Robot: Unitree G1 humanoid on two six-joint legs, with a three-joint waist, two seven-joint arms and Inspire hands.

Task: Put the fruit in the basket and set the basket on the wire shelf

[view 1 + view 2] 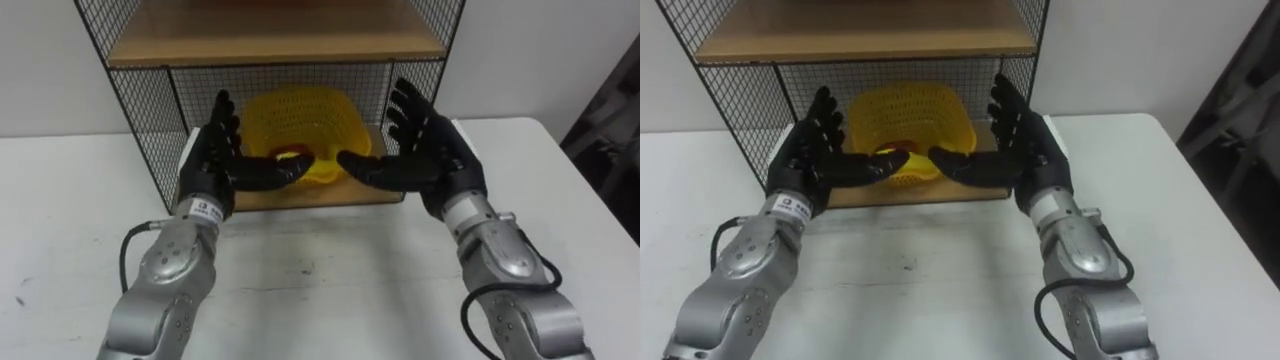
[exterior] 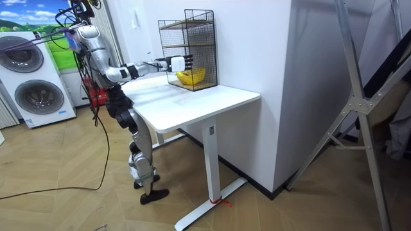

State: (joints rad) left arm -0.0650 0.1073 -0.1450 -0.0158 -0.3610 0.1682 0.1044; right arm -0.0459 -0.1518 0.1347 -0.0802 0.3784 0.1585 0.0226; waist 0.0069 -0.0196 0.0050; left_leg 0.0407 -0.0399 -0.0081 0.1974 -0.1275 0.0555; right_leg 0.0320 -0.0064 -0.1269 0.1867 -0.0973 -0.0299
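Note:
A yellow mesh basket (image 1: pixel 303 122) sits on the bottom wooden board of the black wire shelf (image 1: pixel 135 100), with a bit of orange fruit (image 1: pixel 291 154) showing at its front rim. In the right eye view the basket (image 1: pixel 908 118) sits the same way. My left hand (image 1: pixel 218 152) and right hand (image 1: pixel 428 147) are held in front of the shelf, palms facing each other, fingers straight and thumbs pointing inward just before the basket. Both are open and hold nothing. In the room view I stand at the table's end, arms stretched to the shelf (image 2: pixel 188 48).
The shelf stands at the back of a white table (image 1: pixel 330 270), against a white wall. An upper wooden board (image 1: pixel 270 40) lies above the basket. The table's right edge (image 1: pixel 590 190) is close. Washing machines (image 2: pixel 32 77) stand behind me in the room view.

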